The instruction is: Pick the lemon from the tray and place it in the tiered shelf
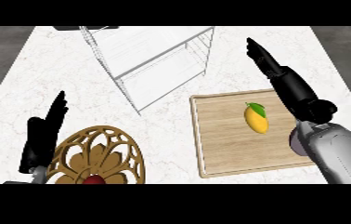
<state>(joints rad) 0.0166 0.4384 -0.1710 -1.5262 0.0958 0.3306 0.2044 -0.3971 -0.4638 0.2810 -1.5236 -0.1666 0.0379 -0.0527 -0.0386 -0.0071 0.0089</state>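
Fingers of the left hand [42,135] are held straight and upward at the lower left edge, where the hand is parked at rest with nothing in it. Just beside it, a carved wooden trivet [99,155] is seen, with a small red object [94,180] at its lower rim; neither is needed for the task. Further right and toward the back, the wire shelf [154,62] is set at an angle on the counter [171,125], its tiers left bare to receive the fruit. Right of that, the wooden tray [226,139] is laid flat, and the lemon [256,118] is found lying on it, near its middle, untouched. The right hand [274,72] is extended open above the tray's far right corner, fingers straight and nothing held, near the lemon but apart from it. A grasp is judged not yet begun; lowering toward the lemon would be called for.
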